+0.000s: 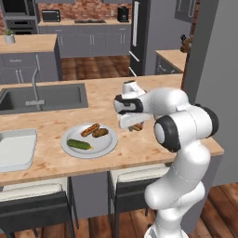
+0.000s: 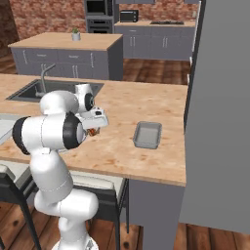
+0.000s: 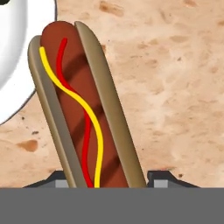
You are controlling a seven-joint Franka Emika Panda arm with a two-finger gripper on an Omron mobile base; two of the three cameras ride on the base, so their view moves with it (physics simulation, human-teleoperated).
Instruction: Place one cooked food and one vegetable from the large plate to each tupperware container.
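Observation:
My gripper [image 1: 135,123] hangs just above the counter, right of the large plate [image 1: 105,144], shut on a hot dog [image 1: 136,127]. The hand view has the hot dog [image 3: 83,109], a sausage in a bun with red and yellow stripes, running up from between my fingertips [image 3: 162,178], and the plate's rim [image 3: 13,57] at the left. On the plate lie a second hot dog [image 1: 90,129], a brown potato and a green cucumber [image 1: 79,144]. One tupperware container [image 1: 16,148] sits left of the plate, the other [image 2: 147,135] far to the right, and both look empty.
A dark sink [image 1: 44,97] with a faucet [image 1: 35,88] is set into the counter behind the plate. A tall grey wall [image 2: 219,112] stands at the counter's right end, close to the right container. Stools [image 1: 32,204] stand under the front edge.

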